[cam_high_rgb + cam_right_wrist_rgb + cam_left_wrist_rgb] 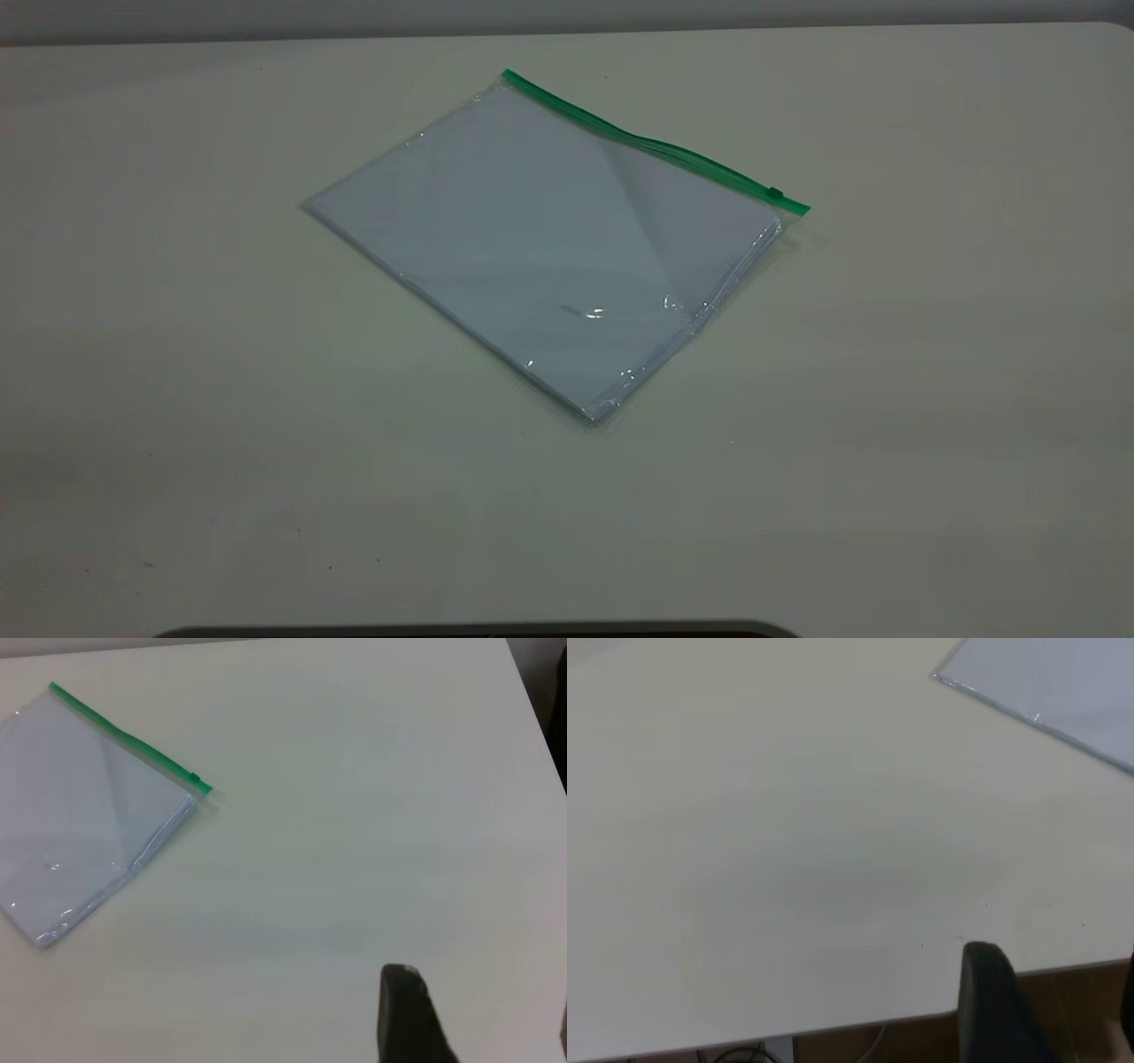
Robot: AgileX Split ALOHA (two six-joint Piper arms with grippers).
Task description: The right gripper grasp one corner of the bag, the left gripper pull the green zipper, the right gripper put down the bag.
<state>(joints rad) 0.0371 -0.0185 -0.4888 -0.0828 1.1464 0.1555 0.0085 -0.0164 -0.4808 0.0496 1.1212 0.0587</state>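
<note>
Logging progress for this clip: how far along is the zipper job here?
Nothing looks done. The flat clear plastic bag lies untouched on the pale table, its small green slider tab at the right end of the green zipper strip. Nothing is in hand. Grasping a corner, pulling the zipper and setting down all remain.

The bag [540,257] is showing as clear plastic over pale white-bluish sheets, plain and unpatterned, with small white glints nearest the table's front edge. The green zipper [656,146] is running bright green along the bag's far edge, its slider tab [775,193] matching in green. The table [930,399] is appearing uniformly off-white. One black finger [992,1005] is showing beside the table's edge.
</note>
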